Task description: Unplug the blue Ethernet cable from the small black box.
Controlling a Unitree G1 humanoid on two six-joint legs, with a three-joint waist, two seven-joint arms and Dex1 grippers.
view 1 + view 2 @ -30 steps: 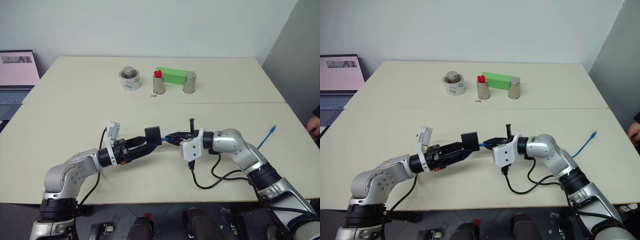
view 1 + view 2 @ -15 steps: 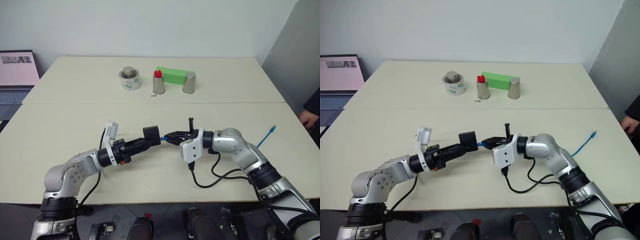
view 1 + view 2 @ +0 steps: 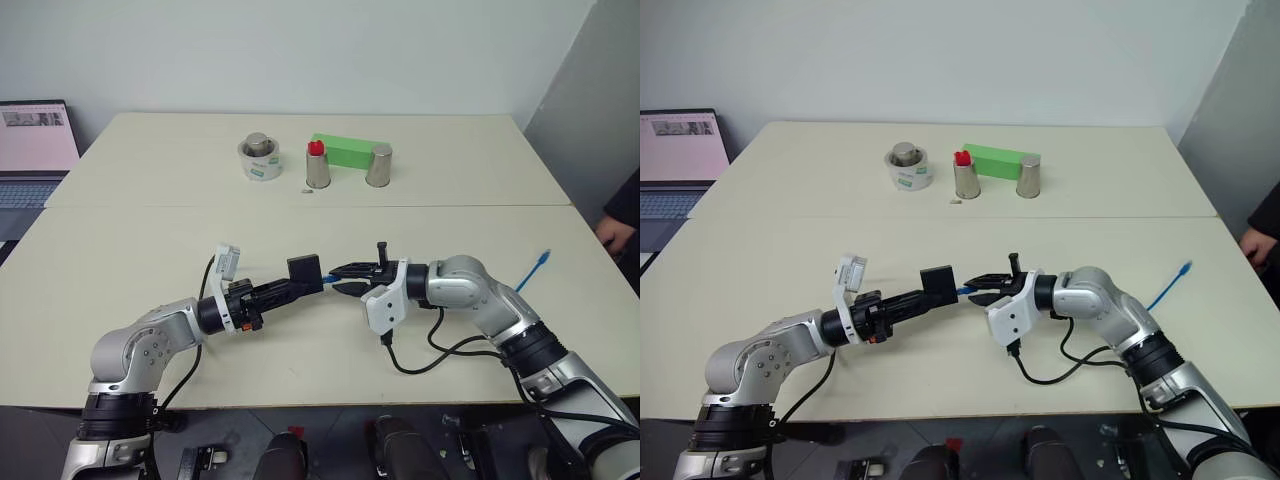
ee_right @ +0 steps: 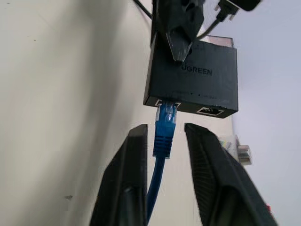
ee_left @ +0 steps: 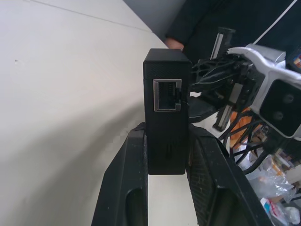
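Now that the left gripper (image 5: 164,155) has clamped its 2 fingers on the small black box (image 3: 305,272), held above the tabletop's (image 3: 150,250) near half, the right gripper (image 4: 164,141) has loosened around the blue Ethernet cable (image 4: 164,127), whose plug remains seated: unplugging not yet achieved.

Small black box (image 4: 192,80): matt black plastic, smooth. Blue Ethernet cable (image 4: 164,129): glossy blue sheath, translucent plastic plug. Table (image 3: 150,240): smooth matt cream top. Two cups (image 3: 318,173): brushed metal. Green block (image 3: 345,150): matt.
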